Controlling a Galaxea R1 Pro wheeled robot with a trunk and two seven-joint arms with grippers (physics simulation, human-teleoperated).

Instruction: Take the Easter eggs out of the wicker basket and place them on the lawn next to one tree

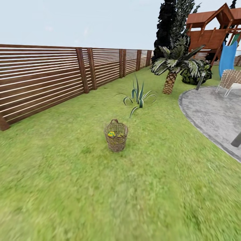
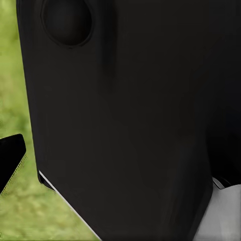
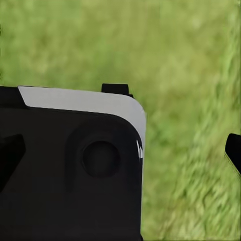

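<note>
Head view — wicker basket (image 1: 115, 136) upright on lawn (image 1: 67, 187), eggs (image 1: 113, 134) inside.

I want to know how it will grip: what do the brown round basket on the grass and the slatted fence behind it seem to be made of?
The brown round basket looks like matte open-weave wicker; grass shows through its wall. The slatted fence looks like dark stained wood planks.

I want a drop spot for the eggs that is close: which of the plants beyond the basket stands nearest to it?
The spiky striped agave-like plant on the lawn just beyond the wicker basket; the small palm and the dark trees stand farther back.
</note>
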